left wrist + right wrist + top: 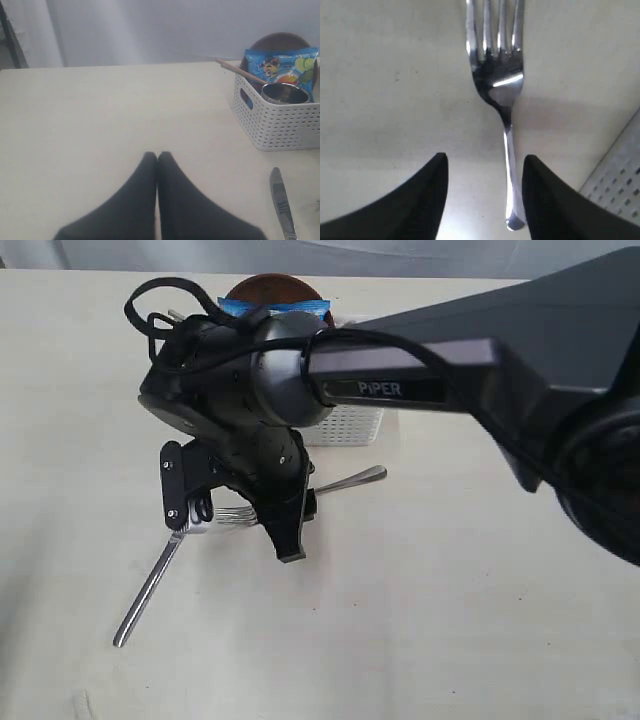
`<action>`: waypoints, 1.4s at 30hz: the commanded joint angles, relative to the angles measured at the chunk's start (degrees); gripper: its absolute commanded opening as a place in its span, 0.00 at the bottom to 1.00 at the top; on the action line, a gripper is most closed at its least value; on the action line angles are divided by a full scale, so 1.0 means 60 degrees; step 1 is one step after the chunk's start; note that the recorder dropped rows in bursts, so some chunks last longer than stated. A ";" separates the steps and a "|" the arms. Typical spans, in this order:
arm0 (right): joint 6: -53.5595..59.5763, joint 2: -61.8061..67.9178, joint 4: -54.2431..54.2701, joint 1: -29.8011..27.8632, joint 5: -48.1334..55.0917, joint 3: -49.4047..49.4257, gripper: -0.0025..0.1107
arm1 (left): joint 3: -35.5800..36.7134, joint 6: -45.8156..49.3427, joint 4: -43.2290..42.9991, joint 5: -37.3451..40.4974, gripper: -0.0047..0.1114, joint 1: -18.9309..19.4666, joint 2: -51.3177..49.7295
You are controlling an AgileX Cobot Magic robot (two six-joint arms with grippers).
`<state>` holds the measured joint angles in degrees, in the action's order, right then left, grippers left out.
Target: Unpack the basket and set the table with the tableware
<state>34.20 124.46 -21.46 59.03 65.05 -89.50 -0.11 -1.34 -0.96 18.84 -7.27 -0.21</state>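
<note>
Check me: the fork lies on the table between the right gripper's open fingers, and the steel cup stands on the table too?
No: the steel cup is inside the basket, as the left wrist view shows. The fork does lie on the table between the open fingers of the right gripper.

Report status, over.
Left pincer shut. Right pincer open, straddling fork on table. Knife out; plate, cup, chopsticks in basket. Chip bag there too.

Glossy steel fork (497, 85), matt white plastic basket (280, 125)
</note>
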 commanded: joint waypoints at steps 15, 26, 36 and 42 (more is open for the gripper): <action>0.0018 0.0646 -0.0322 -0.0045 -0.0759 -0.0057 0.28 | 0.0019 0.0008 0.0027 -0.0054 0.04 -0.0065 0.0035; -0.0686 0.0667 -0.0301 -0.0045 0.0173 -0.0057 0.02 | 0.0019 0.0008 0.0027 -0.0054 0.04 -0.0065 0.0035; -0.4414 -0.0069 0.1206 -0.0045 0.0819 -0.0057 0.02 | 0.0019 0.0008 0.0027 -0.0054 0.04 -0.0065 0.0035; -0.7391 -0.0280 0.2967 -0.0160 0.0819 -0.0072 0.02 | 0.0019 0.0008 0.0027 -0.0054 0.04 -0.0065 0.0035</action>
<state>-2.86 123.49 -9.20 58.89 69.42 -89.88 -0.11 -1.34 -0.96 18.84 -7.27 -0.21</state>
